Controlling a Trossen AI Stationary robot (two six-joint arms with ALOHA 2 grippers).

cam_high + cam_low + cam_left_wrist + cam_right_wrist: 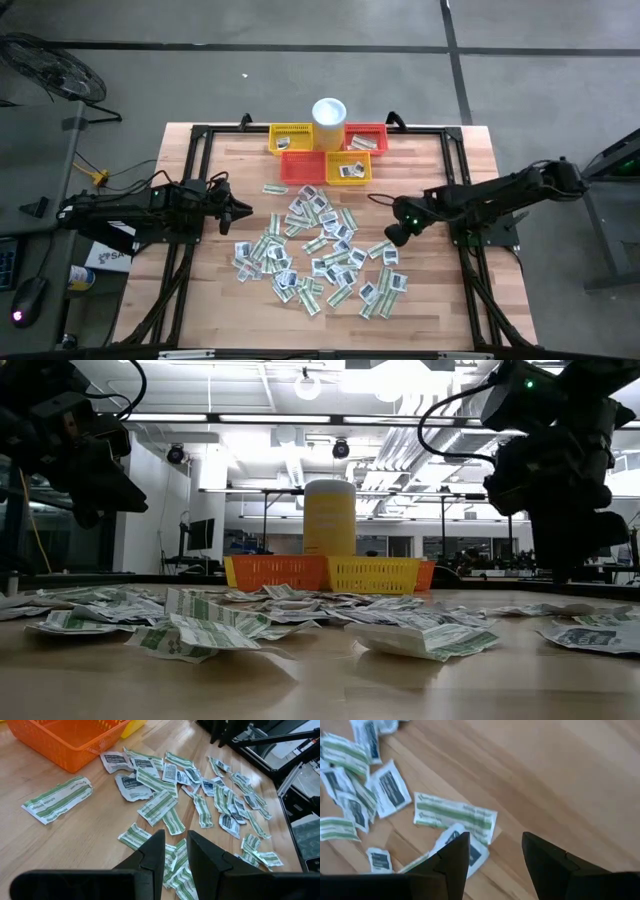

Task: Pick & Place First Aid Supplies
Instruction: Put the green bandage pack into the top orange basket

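from above: packets [318, 250] strewn across the table [455, 300], just in front of the baskets [325, 155]; left gripper [243, 212] and right gripper [392, 232] flanking that pile. from each wrist: fingers [150, 857] slightly apart, fingers [452, 857] wide apart, both empty, above packets.

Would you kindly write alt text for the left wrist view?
The left gripper, its dark fingers slightly apart and empty, hovers over a scatter of green-striped and white first aid packets on a wooden table. An orange mesh basket stands beyond, one long packet lying apart beside it.
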